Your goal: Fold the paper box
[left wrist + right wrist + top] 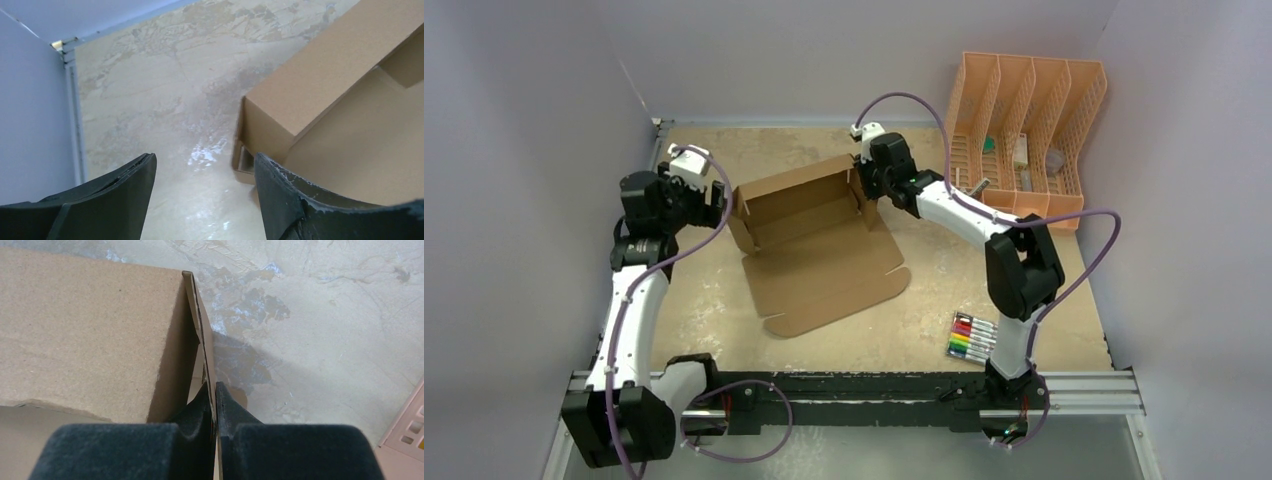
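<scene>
Right gripper (215,402) jaws clamped on paper box (809,215) at its right end wall; left gripper (204,162) jaws apart, empty, beside left end. Suggest a steady right pinch while left squares its wall.

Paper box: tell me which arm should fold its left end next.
Left, probably. The left gripper hangs open beside that end of the paper box, while the right gripper is shut on the opposite wall.

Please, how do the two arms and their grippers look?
The left arm and right arm have white links, black joints and black bases. A thin purple cable loops along each. The left gripper and right gripper have black, tapering fingers with a matte surface.
</scene>
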